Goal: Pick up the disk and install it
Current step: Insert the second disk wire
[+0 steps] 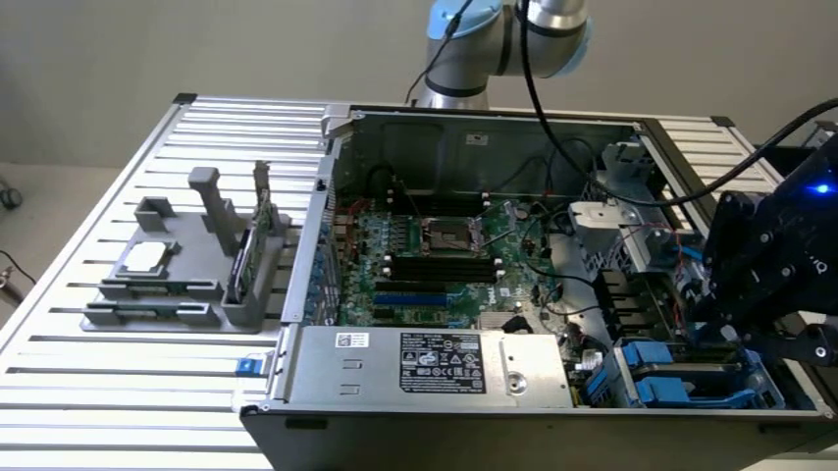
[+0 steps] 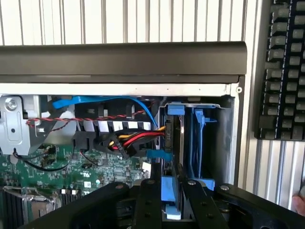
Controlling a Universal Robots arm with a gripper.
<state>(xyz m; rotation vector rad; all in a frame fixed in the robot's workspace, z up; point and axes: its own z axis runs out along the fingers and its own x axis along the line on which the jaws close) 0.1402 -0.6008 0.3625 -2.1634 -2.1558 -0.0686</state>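
My gripper (image 2: 172, 200) is pinching the disk (image 2: 170, 191) by its blue rail, right over the drive bay (image 2: 190, 138). Disk stands on edge, long axis pointing straight into the slot.

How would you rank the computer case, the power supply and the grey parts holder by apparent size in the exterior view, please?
1. Computer case, plainly largest.
2. Power supply.
3. Grey parts holder.
The last two look close, and the power supply sits nearer the camera, so their order is unsure.

A silver-grey arm (image 1: 544, 25) with light-blue joint caps, black cables, and a black screw-studded gripper (image 2: 172, 200).
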